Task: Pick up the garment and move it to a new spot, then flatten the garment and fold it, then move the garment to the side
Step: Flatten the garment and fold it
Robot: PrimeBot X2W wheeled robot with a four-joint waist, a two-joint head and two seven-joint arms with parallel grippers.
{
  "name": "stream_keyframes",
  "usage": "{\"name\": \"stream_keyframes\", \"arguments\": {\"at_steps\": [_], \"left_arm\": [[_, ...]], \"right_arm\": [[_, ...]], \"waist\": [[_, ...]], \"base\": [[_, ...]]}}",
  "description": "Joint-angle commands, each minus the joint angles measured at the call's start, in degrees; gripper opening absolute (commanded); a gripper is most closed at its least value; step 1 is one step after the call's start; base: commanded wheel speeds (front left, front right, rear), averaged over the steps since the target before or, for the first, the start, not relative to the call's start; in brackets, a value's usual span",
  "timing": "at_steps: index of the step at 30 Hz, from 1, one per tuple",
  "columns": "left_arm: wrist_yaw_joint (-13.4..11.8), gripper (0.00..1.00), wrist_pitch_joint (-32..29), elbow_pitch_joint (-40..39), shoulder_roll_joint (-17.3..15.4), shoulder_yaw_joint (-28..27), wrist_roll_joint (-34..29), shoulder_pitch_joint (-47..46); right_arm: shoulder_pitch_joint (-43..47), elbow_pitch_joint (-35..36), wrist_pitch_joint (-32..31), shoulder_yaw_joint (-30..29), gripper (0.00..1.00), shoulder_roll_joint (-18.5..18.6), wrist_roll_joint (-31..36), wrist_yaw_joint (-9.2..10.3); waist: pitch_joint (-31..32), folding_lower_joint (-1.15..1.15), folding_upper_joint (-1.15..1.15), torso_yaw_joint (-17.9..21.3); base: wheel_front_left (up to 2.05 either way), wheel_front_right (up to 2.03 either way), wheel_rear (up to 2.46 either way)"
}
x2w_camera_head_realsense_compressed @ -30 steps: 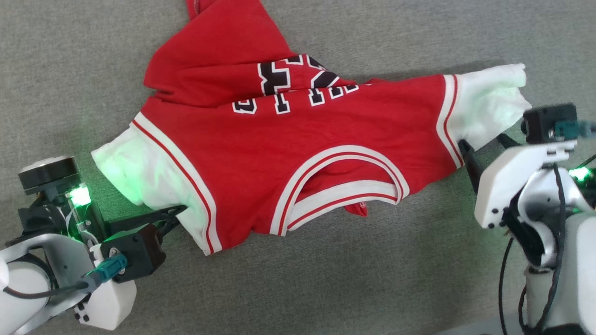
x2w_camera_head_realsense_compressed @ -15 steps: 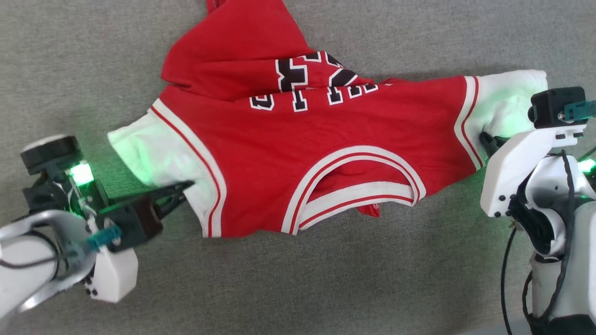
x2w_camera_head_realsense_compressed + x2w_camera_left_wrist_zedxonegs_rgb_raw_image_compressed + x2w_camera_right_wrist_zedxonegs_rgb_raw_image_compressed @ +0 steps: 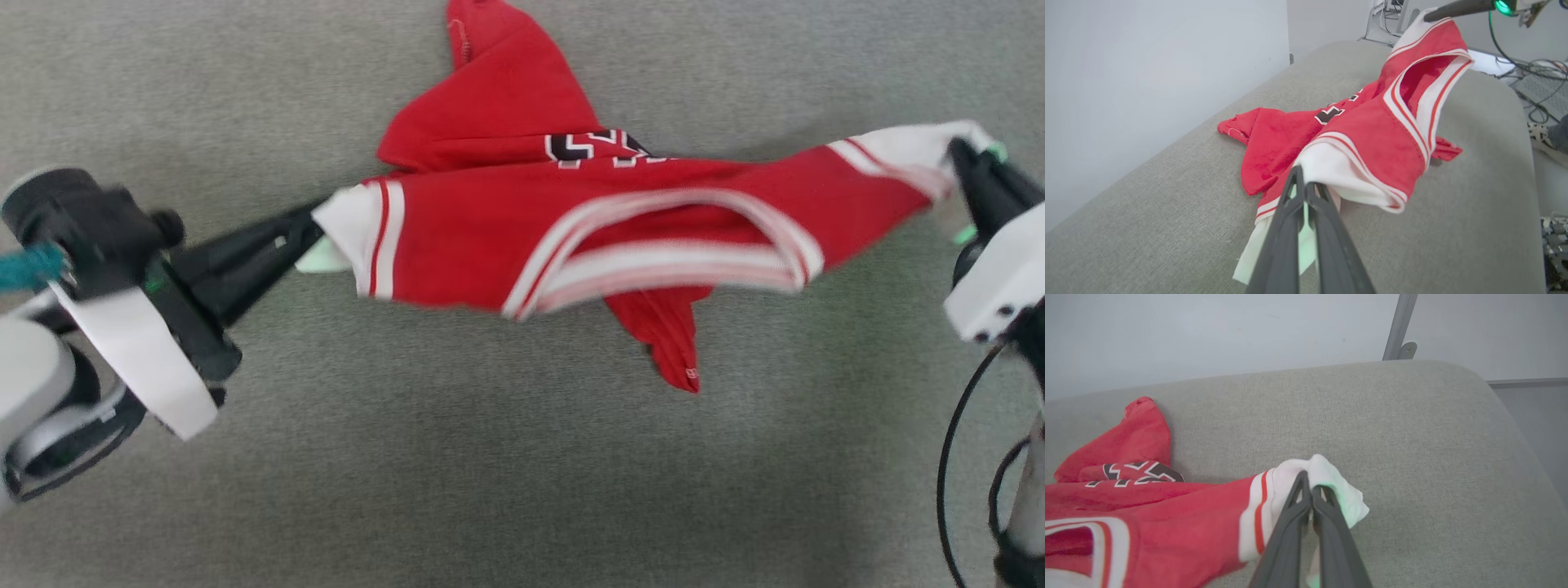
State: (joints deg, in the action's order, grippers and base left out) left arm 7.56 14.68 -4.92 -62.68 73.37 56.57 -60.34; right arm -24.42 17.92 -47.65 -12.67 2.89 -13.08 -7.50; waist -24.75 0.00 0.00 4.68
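The garment (image 3: 522, 237), a small red jersey with white sleeves and striped trim, hangs stretched between both grippers above the grey cushion. My left gripper (image 3: 314, 233) is shut on its left white sleeve (image 3: 1331, 171). At the right, my right gripper (image 3: 959, 159) is shut on the other white sleeve (image 3: 1298, 477). The collar opening (image 3: 669, 245) faces me. The lower body of the garment (image 3: 498, 106) trails on the cushion behind, with part of the black lettering (image 3: 592, 147) showing. A red corner (image 3: 673, 335) hangs below.
The grey cushion (image 3: 490, 457) spreads under everything. A pale wall (image 3: 1208, 335) runs behind it. Past the cushion's right end, in the left wrist view, cables and equipment (image 3: 1535, 69) lie on the floor.
My right gripper closed on the right sleeve. Both grippers lifted the sleeves off the cushion and pulled the garment taut; its lower part still drags. The head view has shifted too.
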Motion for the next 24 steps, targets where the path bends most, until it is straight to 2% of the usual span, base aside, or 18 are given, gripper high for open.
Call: {"name": "stream_keyframes", "arguments": {"at_steps": [1, 5, 9, 10, 14, 19, 24], "left_arm": [[-0.2, 0.00, 0.5, 0.3, 0.9, -0.7, 4.1, -1.7], [-0.2, 0.00, 0.6, 2.7, 2.1, -2.7, 10.9, -5.8], [-0.2, 0.00, 0.6, 8.4, 3.6, -4.0, 17.0, -12.8], [-0.2, 0.00, 0.6, 8.4, 3.6, -4.0, 17.0, -12.8], [-0.2, 0.00, -0.8, 16.0, 5.7, -5.0, 21.2, -21.8], [-0.2, 0.00, -1.0, 26.1, 8.6, -7.8, 23.5, -33.6], [-0.2, 0.00, 0.0, 32.9, 12.2, -11.8, 26.7, -40.5]], "right_arm": [[-2.9, -0.4, 0.3, -0.6, 0.00, 0.0, -0.4, 0.03], [-11.5, -5.9, 2.8, -1.9, 0.00, 0.0, -3.8, 0.04], [-24.4, -15.9, 7.2, -2.9, 0.00, 0.0, -5.3, 0.03], [-24.4, -15.9, 7.2, -2.9, 0.00, 0.0, -5.3, 0.03], [-39.2, -27.9, 13.2, -3.8, 0.00, 0.1, -2.9, 0.03], [-56.4, -40.7, 23.1, -5.0, 0.00, 0.1, 1.4, 0.04], [-67.5, -52.6, 33.2, -7.3, 0.00, 0.2, 4.9, 0.10]], "waist": [[-0.1, 0.00, 0.00, -1.2], [-2.1, 0.00, 0.00, -2.3], [-4.6, 0.00, 0.00, -2.9], [-4.6, 0.00, 0.00, -2.9], [-6.5, 0.00, 0.00, -2.9], [-7.3, 0.00, 0.00, -2.9], [-5.5, 0.00, 0.00, -2.9]], "base": [[0.00, 0.00, 0.00], [0.00, 0.00, 0.00], [0.00, 0.00, 0.00], [0.00, 0.00, 0.00], [0.00, 0.00, 0.00], [0.00, 0.00, 0.00], [0.00, 0.00, 0.00]]}}
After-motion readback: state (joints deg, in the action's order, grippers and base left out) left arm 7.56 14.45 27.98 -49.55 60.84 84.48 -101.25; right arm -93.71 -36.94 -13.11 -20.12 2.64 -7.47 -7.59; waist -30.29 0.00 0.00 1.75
